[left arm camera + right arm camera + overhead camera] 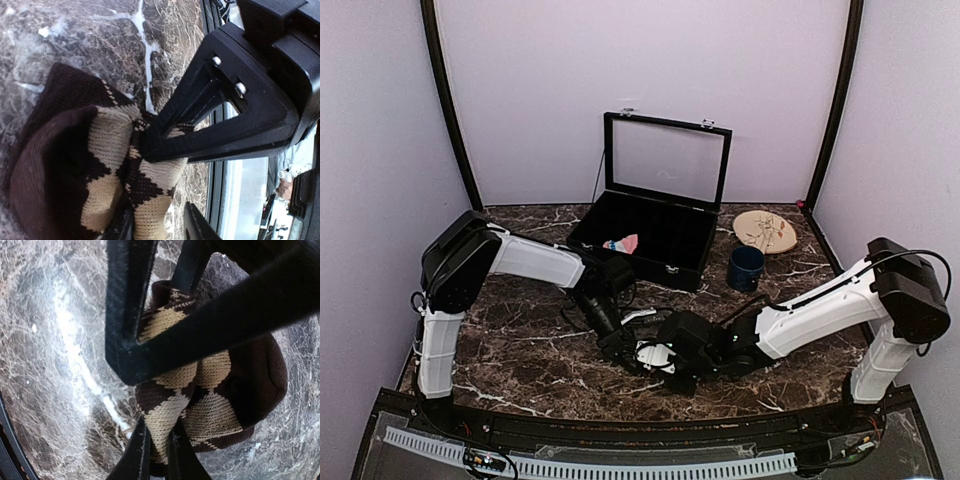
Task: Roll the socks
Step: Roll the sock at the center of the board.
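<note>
The dark brown sock with tan argyle diamonds (100,150) lies bunched in a loose roll on the marble table. My right gripper (160,445) is shut on a fold of this brown sock (220,390), which is pinched thin between its fingers. My left gripper (157,220) is open. The sock's edge rests against one of its fingers, and a gap shows to the other. The two grippers meet tip to tip at the table's near middle, left gripper (620,345) beside right gripper (665,365). The pink sock (621,243) lies inside the black case.
An open black case (685,265) with a raised glass lid stands at the back centre. A dark blue mug (746,268) sits to its right, with a round wooden plate (765,232) behind it. The table's near edge runs just below the grippers.
</note>
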`<action>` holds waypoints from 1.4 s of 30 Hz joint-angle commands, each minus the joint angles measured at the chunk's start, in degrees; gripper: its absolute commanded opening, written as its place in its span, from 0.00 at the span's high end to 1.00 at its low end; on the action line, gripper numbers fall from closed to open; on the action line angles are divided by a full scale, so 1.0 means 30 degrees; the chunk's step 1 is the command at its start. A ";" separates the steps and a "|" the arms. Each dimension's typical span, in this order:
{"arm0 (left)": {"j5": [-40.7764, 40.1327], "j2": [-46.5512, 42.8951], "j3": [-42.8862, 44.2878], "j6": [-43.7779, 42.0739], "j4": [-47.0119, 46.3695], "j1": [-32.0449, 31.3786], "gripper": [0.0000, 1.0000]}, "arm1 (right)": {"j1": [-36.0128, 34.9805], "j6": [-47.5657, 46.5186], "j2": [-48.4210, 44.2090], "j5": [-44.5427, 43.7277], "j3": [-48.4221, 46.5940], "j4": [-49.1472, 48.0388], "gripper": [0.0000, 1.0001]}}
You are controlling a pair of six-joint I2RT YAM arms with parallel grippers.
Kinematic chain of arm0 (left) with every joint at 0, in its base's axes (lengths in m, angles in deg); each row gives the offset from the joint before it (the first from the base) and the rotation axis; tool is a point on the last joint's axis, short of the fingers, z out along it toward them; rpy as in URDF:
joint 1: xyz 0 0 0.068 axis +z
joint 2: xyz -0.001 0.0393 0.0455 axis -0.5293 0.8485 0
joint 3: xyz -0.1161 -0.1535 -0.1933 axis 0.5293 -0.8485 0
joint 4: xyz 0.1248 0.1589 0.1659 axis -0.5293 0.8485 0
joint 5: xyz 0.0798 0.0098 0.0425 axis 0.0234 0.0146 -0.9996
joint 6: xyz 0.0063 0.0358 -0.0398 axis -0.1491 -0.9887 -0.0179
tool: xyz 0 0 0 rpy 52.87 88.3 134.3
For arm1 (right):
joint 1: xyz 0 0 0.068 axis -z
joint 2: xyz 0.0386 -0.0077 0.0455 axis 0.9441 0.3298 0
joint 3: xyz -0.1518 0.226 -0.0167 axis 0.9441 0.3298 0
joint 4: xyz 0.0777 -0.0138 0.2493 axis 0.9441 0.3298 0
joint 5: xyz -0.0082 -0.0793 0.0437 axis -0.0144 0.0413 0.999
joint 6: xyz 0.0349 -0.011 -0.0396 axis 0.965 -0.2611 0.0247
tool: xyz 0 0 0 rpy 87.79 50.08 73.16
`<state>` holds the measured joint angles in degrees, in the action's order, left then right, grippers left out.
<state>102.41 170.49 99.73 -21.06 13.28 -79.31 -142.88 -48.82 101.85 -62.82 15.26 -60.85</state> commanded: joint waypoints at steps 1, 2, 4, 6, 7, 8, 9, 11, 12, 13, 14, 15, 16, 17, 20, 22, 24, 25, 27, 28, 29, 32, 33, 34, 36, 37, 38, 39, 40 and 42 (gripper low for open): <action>-0.2487 -0.0287 -0.0907 -0.0009 0.0080 0.0224 0.64 | 0.0702 0.0878 0.0683 0.1250 -0.0091 0.0075 1.00; -0.2501 -0.0381 -0.1003 0.0013 0.0074 0.0249 0.64 | 0.0815 0.0969 0.0682 0.1446 -0.0131 0.0083 1.00; -0.2672 -0.0564 -0.1305 0.0111 -0.0118 0.0283 0.64 | 0.1024 0.1073 0.0701 0.1847 -0.0222 0.0119 1.00; -0.2856 -0.0814 -0.1600 0.0314 -0.0433 0.0390 0.63 | 0.1253 0.1187 0.0699 0.2275 -0.0297 0.0208 1.00; -0.2943 -0.0960 -0.1708 0.0427 -0.0617 0.0464 0.63 | 0.1363 0.1224 0.0725 0.2449 -0.0354 0.0250 1.00; -0.3078 -0.1199 -0.1876 0.0551 -0.0912 0.0528 0.63 | 0.1472 0.1291 0.0710 0.2668 -0.0347 0.0259 1.00; -0.3139 -0.1378 -0.2054 0.0633 -0.1138 0.0624 0.63 | 0.1588 0.1362 0.0693 0.2883 -0.0375 0.0285 1.00; -0.3120 -0.1714 -0.2354 0.0811 -0.1459 0.0863 0.63 | 0.1823 0.1501 0.0658 0.3279 -0.0391 0.0323 1.00; -0.3144 -0.1841 -0.2443 0.0859 -0.1580 0.0999 0.63 | 0.1968 0.1582 0.0661 0.3468 -0.0403 0.0370 1.00; -0.3224 -0.1986 -0.2510 0.0883 -0.1683 0.1126 0.63 | 0.2071 0.1654 0.0687 0.3693 -0.0426 0.0387 1.00; -0.3344 -0.2165 -0.2580 0.0945 -0.1787 0.1223 0.63 | 0.2136 0.1729 0.0701 0.3893 -0.0459 0.0408 1.00; -0.3352 -0.2323 -0.2655 0.0949 -0.1914 0.1334 0.63 | 0.2221 0.1790 0.0710 0.4083 -0.0484 0.0458 1.00; -0.3360 -0.2471 -0.2693 0.0979 -0.2003 0.1402 0.63 | 0.2293 0.1849 0.0737 0.4283 -0.0528 0.0486 1.00; -0.3354 -0.2621 -0.2731 0.0990 -0.2077 0.1506 0.63 | 0.2368 0.1907 0.0788 0.4531 -0.0563 0.0541 1.00; -0.4235 -0.3061 -0.2947 0.1089 -0.2453 0.1729 0.63 | 0.2583 0.2012 0.1042 0.5065 -0.0774 0.0766 1.00; -0.4479 -0.3404 -0.3212 0.1229 -0.2847 0.1851 0.63 | 0.2677 0.2048 0.1156 0.5400 -0.0920 0.0934 1.00; -0.4792 -0.3741 -0.3559 0.1373 -0.3295 0.1913 0.63 | 0.2809 0.2071 0.1236 0.5753 -0.1067 0.1098 1.00; -0.4975 -0.3930 -0.3711 0.1482 -0.3534 0.1925 0.63 | 0.2894 0.2078 0.1327 0.5905 -0.1154 0.1225 1.00; -0.5377 -0.4385 -0.4099 0.1614 -0.4153 0.1931 0.63 | 0.3067 0.2094 0.1503 0.6282 -0.1369 0.1455 1.00; -0.5624 -0.4563 -0.4266 0.1718 -0.4451 0.1964 0.63 | 0.3157 0.2117 0.1613 0.6484 -0.1433 0.1567 1.00; -0.5859 -0.4765 -0.4462 0.1796 -0.4745 0.1961 0.63 | 0.3286 0.2153 0.1674 0.6732 -0.1470 0.1632 1.00; -0.6863 -0.5572 -0.5172 0.2061 -0.5837 0.1979 0.63 | 0.3680 0.2297 0.1877 0.7573 -0.1591 0.1755 1.00; -0.7131 -0.5887 -0.5421 0.2107 -0.6207 0.1959 0.63 | 0.3812 0.2337 0.1945 0.7795 -0.1651 0.1813 1.00; -0.7348 -0.6179 -0.5617 0.2116 -0.6473 0.1960 0.63 | 0.3969 0.2375 0.2030 0.8083 -0.1714 0.1904 1.00; -0.7734 -0.6571 -0.5845 0.2135 -0.6749 0.1956 0.63 | 0.4223 0.2454 0.2188 0.8532 -0.1828 0.2069 1.00; -0.7914 -0.6744 -0.5930 0.2105 -0.6815 0.1956 0.63 | 0.4349 0.2496 0.2291 0.8823 -0.1901 0.2164 1.00; -0.8079 -0.6894 -0.6033 0.2101 -0.6937 0.1964 0.63 | 0.4482 0.2538 0.2396 0.9072 -0.1961 0.2230 1.00; -0.8272 -0.7089 -0.6181 0.2152 -0.7110 0.1972 0.63 | 0.4612 0.2609 0.2490 0.9359 -0.2042 0.2268 1.00; -0.8402 -0.7307 -0.6404 0.2166 -0.7358 0.1958 0.63 | 0.4753 0.2691 0.2589 0.9718 -0.2125 0.2335 1.00; -0.8640 -0.7850 -0.6963 0.2308 -0.8080 0.1956 0.62 | 0.5041 0.2853 0.2816 1.0370 -0.2317 0.2485 1.00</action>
<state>79.30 151.21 81.59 -14.96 -6.98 -73.63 -129.49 -41.71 107.34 -35.11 8.88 -57.66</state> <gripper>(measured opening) 0.376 0.076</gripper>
